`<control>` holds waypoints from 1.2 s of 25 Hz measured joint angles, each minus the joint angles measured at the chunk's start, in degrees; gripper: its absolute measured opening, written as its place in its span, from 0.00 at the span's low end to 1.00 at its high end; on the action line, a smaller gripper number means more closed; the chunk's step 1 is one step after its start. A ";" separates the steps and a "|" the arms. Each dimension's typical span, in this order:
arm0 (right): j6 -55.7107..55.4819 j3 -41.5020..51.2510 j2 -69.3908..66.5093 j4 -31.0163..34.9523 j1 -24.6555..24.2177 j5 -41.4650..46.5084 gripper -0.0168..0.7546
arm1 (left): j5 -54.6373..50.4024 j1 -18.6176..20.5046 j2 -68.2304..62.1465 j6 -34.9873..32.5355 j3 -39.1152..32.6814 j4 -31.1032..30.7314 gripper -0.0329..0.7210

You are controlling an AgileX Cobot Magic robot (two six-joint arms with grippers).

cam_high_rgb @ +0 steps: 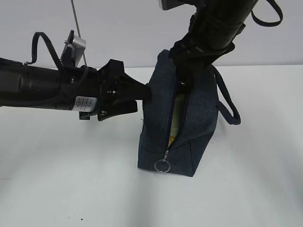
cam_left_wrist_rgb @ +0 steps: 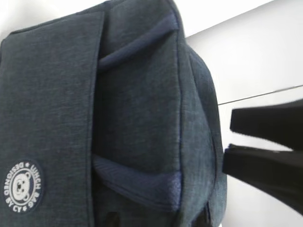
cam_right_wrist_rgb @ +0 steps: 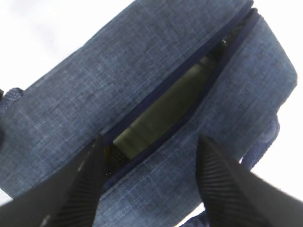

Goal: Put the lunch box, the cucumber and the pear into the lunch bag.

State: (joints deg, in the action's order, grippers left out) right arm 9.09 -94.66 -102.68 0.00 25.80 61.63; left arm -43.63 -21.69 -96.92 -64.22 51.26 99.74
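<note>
The navy lunch bag [cam_high_rgb: 189, 123] stands upright on the white table, its zipper part open down the near end. Through the slit shows a pale green surface, the lunch box [cam_right_wrist_rgb: 161, 113] lid, also visible in the exterior view [cam_high_rgb: 176, 118]. The cucumber and the pear are hidden. My right gripper [cam_right_wrist_rgb: 151, 142] hangs just over the bag's top. It is open, its ribbed fingers [cam_right_wrist_rgb: 90, 184] spread either side of the slit and holding nothing. My left gripper [cam_high_rgb: 147, 93] reaches level against the bag's left side. Its dark tips stand apart at the right edge of the left wrist view.
A metal ring pull [cam_high_rgb: 162, 165] hangs low on the bag's near end. The looped handle [cam_high_rgb: 229, 106] sticks out to the right. A round white logo [cam_left_wrist_rgb: 22, 184] sits on the bag's side. Two black wedges [cam_left_wrist_rgb: 270, 142] enter the left wrist view from the right. White table lies all round.
</note>
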 joint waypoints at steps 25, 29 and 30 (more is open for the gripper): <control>5.58 1.19 15.94 13.95 0.11 9.77 0.59 | 3.27 -3.11 0.96 -12.73 0.06 -12.40 0.58; 6.72 6.13 19.21 15.75 0.11 9.77 0.59 | 3.29 -3.11 0.96 -12.78 0.06 -12.60 0.58; 6.85 7.90 20.15 15.75 0.11 9.77 0.59 | 3.29 -3.11 0.96 -12.78 0.06 -12.73 0.58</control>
State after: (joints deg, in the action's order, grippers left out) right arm 15.94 -86.76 -82.53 15.75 25.91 71.40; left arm -40.34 -24.80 -95.96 -77.00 51.33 87.01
